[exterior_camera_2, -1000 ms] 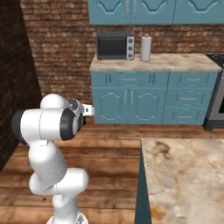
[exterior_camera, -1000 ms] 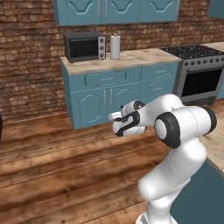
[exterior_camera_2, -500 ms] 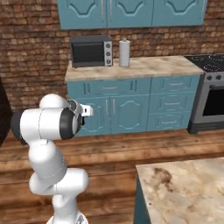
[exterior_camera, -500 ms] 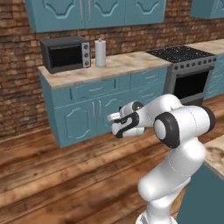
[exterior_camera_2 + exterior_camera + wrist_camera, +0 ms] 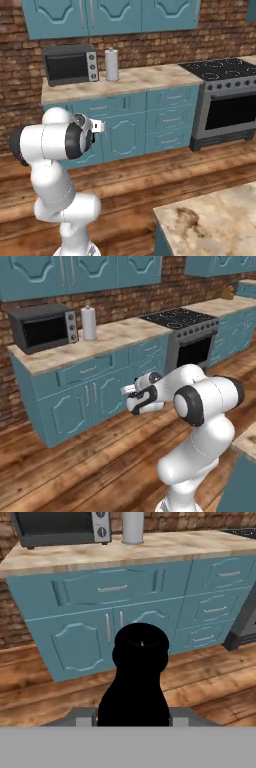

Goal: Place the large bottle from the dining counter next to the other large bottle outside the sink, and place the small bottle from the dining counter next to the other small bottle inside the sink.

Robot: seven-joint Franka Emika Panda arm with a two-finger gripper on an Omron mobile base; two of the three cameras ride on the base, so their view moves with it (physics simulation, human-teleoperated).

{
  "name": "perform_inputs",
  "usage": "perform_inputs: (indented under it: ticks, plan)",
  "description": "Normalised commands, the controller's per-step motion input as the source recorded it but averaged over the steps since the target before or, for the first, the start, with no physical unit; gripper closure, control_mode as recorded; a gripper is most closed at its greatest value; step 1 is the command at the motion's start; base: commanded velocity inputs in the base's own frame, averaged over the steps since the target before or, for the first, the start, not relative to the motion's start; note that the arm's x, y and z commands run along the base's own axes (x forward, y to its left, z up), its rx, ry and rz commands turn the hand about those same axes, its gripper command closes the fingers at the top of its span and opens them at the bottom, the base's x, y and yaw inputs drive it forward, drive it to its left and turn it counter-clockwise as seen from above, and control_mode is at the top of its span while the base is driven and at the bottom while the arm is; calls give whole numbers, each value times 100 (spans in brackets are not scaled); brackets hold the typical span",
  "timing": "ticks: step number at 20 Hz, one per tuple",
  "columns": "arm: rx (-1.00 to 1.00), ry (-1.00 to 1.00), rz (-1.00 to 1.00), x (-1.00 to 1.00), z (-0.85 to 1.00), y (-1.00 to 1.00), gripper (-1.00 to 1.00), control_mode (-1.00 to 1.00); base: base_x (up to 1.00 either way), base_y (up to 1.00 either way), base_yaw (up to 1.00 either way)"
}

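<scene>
A short all-black bottle (image 5: 137,677), which looks like the small bottle, fills the middle of the hand view with its open mouth pointing away. My gripper (image 5: 132,716) is shut on its body, and grey fingertips (image 5: 82,716) show on either side. In the base views the gripper (image 5: 131,398) (image 5: 100,126) is held out in front of the arm at chest height, over the wooden floor. A corner of the dining counter (image 5: 215,215) lies at the lower right. The sink, the large bottle and the other bottles are out of view.
Ahead runs a teal cabinet row with a pale stone counter (image 5: 125,336) carrying a microwave (image 5: 42,328) and a paper-towel roll (image 5: 89,322). A stove with an oven (image 5: 225,100) stands to the right. Open wooden floor (image 5: 75,466) lies between me and the cabinets.
The whole scene has slid left and come nearer, so the base has moved; the stove now shows more fully. The arm's pose and its grip on the bottle are unchanged.
</scene>
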Motion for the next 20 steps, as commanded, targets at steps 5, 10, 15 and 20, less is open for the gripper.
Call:
perform_inputs:
  ticks: [5,10,15,20]
  plan:
    - [0,0,0,0,0,0,100,100,42,34,-39]
    - [0,0,0,0,0,0,100,100,31,31,-41]
    - [0,0,0,0,0,0,100,100,28,26,-43]
    - [0,0,0,0,0,0,100,100,40,24,-44]
